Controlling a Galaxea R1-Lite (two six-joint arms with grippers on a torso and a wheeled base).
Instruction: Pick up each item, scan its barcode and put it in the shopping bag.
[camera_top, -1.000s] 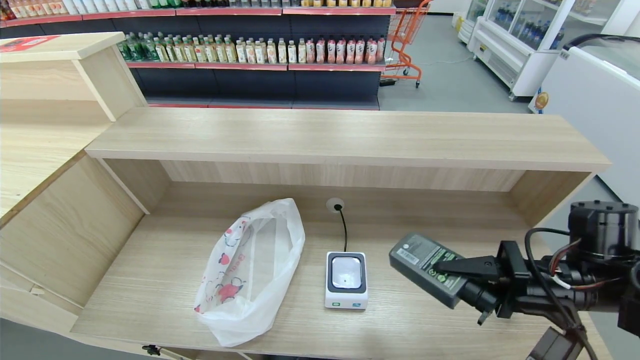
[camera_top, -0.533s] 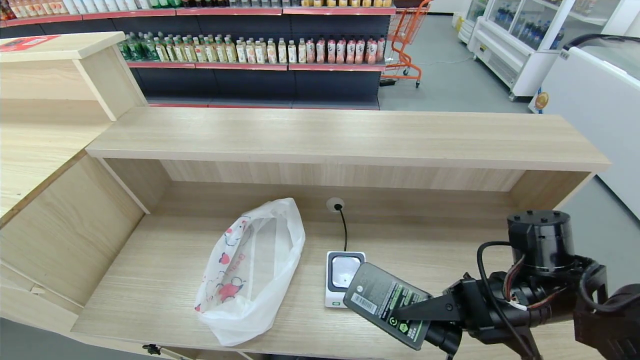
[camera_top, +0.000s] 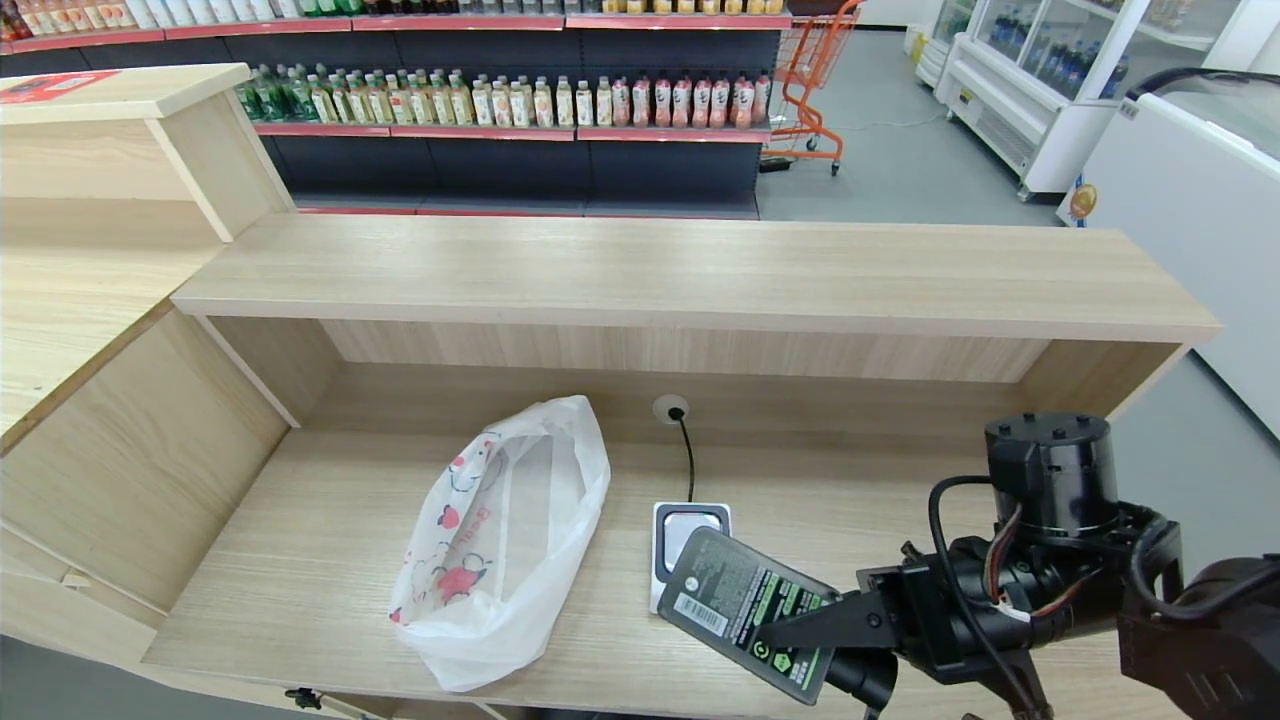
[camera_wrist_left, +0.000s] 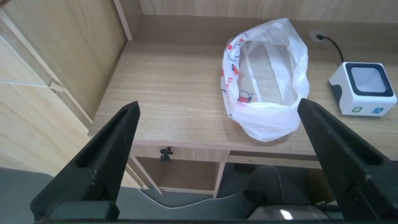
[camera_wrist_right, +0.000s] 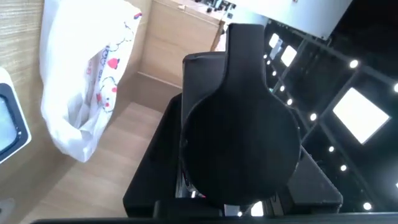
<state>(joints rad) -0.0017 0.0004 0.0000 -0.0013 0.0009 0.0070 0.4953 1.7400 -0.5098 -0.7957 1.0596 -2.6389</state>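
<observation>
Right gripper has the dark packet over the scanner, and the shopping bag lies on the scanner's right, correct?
Not quite: the head view shows the shopping bag left of the scanner. The right gripper does hold the dark packet over the scanner.

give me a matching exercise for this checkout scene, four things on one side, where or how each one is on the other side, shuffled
Things
1. white plastic shopping bag with red print
2. white box-shaped barcode scanner
3. dark flat package with green and white label
4. left gripper

Place or state
a. held in the right gripper, overlapping the scanner in the head view
b. lying open on the wooden counter, to the scanner's left
c. open, holding nothing
d. standing on the counter, black cable running to the back

Pairs: 1-b, 2-d, 3-a, 4-c
</observation>
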